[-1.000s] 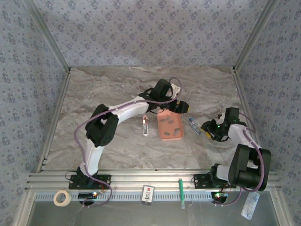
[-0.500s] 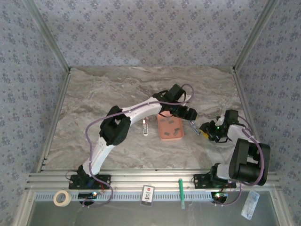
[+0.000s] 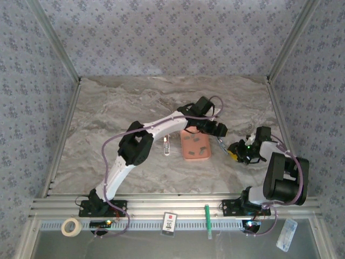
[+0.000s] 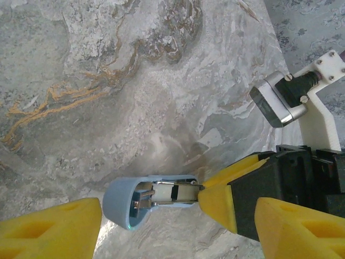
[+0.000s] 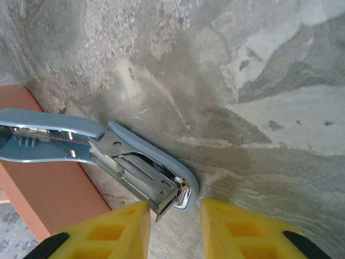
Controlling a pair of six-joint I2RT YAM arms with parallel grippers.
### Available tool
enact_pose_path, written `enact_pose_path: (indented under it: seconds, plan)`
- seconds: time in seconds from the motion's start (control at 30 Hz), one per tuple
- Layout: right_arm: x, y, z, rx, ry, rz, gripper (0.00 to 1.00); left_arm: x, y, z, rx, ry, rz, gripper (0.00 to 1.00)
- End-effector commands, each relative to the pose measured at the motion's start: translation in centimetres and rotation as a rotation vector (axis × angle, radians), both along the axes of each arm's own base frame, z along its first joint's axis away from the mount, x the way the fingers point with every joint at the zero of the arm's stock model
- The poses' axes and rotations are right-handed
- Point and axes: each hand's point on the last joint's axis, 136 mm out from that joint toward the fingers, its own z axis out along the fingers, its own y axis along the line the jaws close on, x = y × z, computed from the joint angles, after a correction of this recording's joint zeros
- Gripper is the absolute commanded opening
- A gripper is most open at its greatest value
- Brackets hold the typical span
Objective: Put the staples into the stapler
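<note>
Walls first: blue-grey floral-print panels box the place in on three sides, with bare aluminium posts running up the corners. Under everything is a grey-beige marble-look counter, with orange veins showing up close. A ribbed aluminium rail runs along its near edge.

Sitting mid-counter is a salmon-pink rectangular plastic tray with a few tiny grey metal staple strips lying in it. Just off the tray's right side, flat on the counter, is the pale-blue plastic mini stapler, hinged open so the metal channel shows.

Left tool hangs over the stapler with its yellow fingers spread wide and nothing in them. Right tool has its fingers close together on either side of the stapler's metal tip. Can't tell if they're actually pinching it.

Little whitish narrow piece lies on the counter left of the tray.
</note>
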Motion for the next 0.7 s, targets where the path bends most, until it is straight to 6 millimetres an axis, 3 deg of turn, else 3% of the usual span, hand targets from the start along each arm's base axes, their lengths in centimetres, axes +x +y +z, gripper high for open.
enact_pose_path:
  seconds: [0.0, 0.67]
  plan:
    - [0.1, 0.1, -0.1, -0.001, 0.004, 0.011, 0.31, -0.1, -0.6, -0.3, -0.009, 0.028, -0.01, 0.75]
    - [0.7, -0.6, -0.5, -0.027, 0.013, -0.001, 0.29, -1.4, -1.5, -0.6, -0.043, 0.102, -0.067, 0.72]
